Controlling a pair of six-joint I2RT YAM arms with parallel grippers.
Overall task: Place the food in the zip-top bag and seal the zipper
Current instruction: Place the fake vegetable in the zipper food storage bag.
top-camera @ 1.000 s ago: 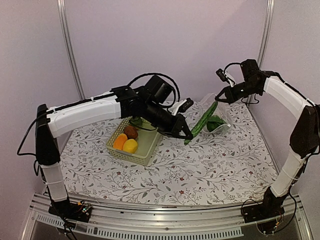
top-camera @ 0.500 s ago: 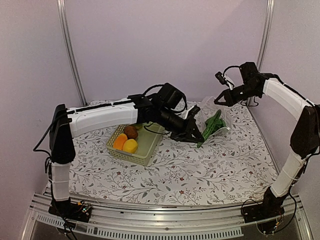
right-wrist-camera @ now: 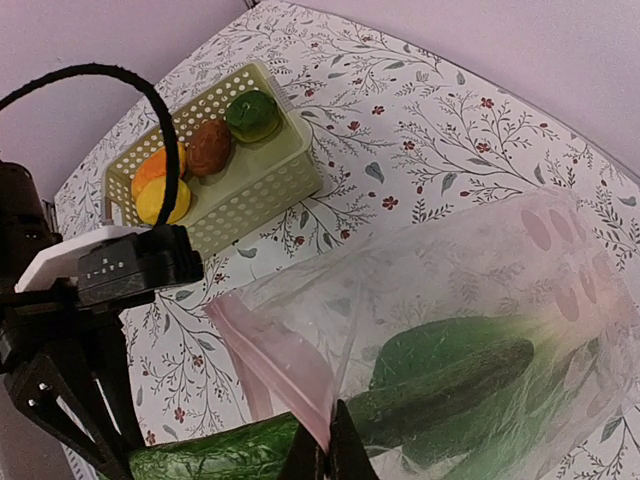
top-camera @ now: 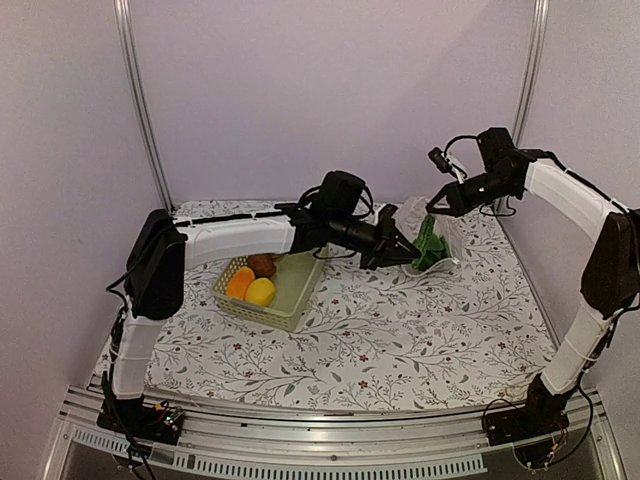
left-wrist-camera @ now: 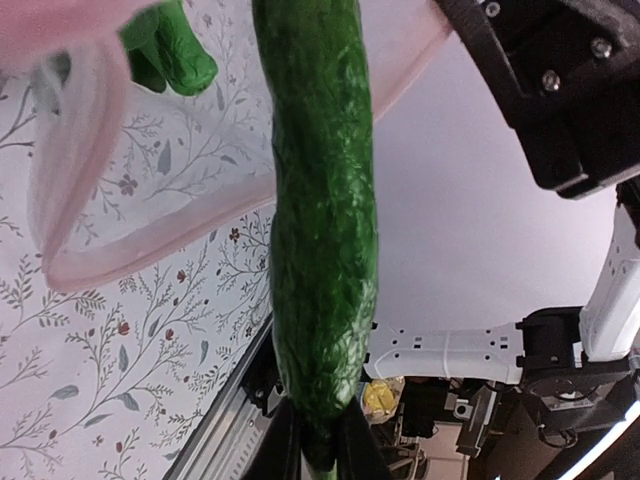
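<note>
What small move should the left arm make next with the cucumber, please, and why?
Probably push the cucumber a little deeper before releasing: its end in the left gripper lies outside the zip-top bag, whose zipper the right gripper pinches to hold the mouth open.

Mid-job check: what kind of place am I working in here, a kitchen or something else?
Probably a robot test booth, not a kitchen: plain pale walls with aluminium posts, a floral tablecloth, and toy food in a lattice basket.
</note>
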